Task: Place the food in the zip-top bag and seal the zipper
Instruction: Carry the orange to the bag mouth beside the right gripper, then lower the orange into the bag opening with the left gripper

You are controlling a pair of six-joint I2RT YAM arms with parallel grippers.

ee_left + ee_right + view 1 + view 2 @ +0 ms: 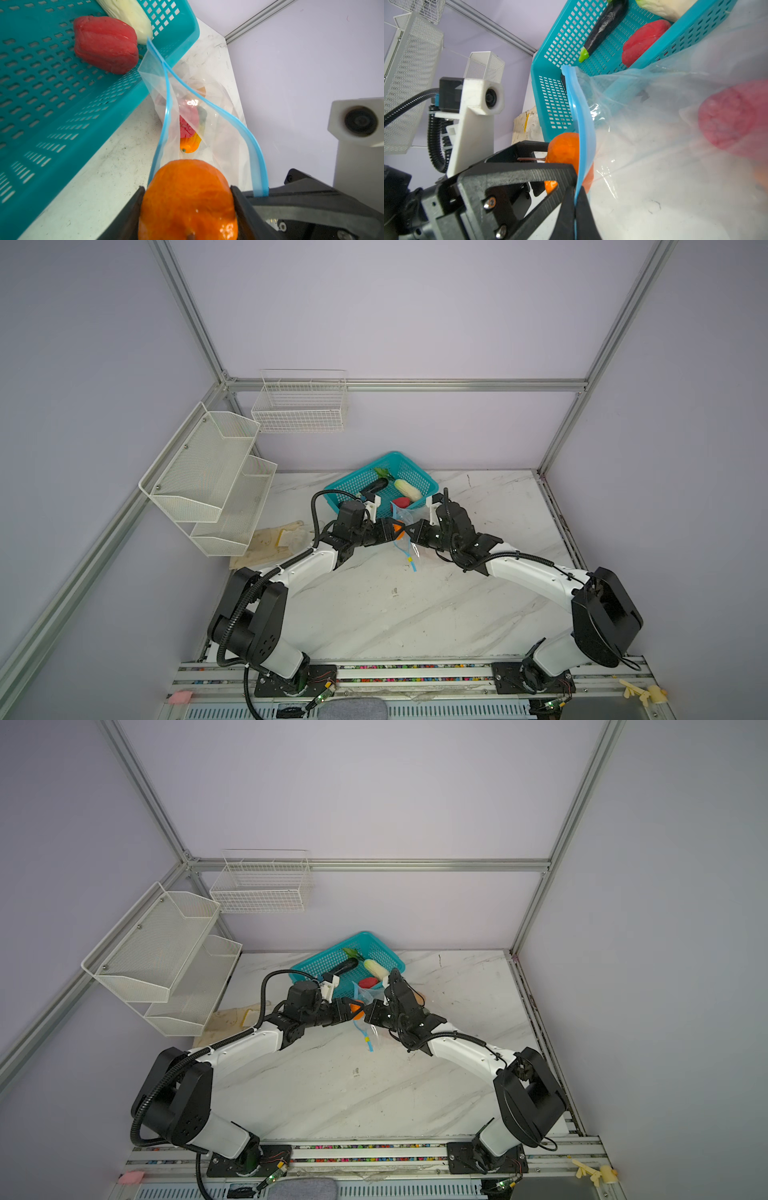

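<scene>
Zip-top bag [218, 128], clear, crinkly, zipper [260, 176] pinched by right gripper [574, 197]; left gripper [187, 188] clamps round dimpled orange [187, 205]

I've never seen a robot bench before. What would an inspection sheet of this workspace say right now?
Surface: white marbled tabletop, scuffed and speckled.
Job's things: zip-top bag open, pink piece and small yellow-orange piece inside; orange at its mouth; eggplant, white cabbage and red piece in the teal basket.
Clutter: beige crumpled material at the table's left edge; pink block on the front rail.
Grippers: left gripper shut on the orange; right gripper shut on the zipper.
Cables: black corrugated hose along the left arm; thin black cable on the right arm.
Surroundings: lilac walls, aluminium frame, white mesh shelves, wire basket.
</scene>
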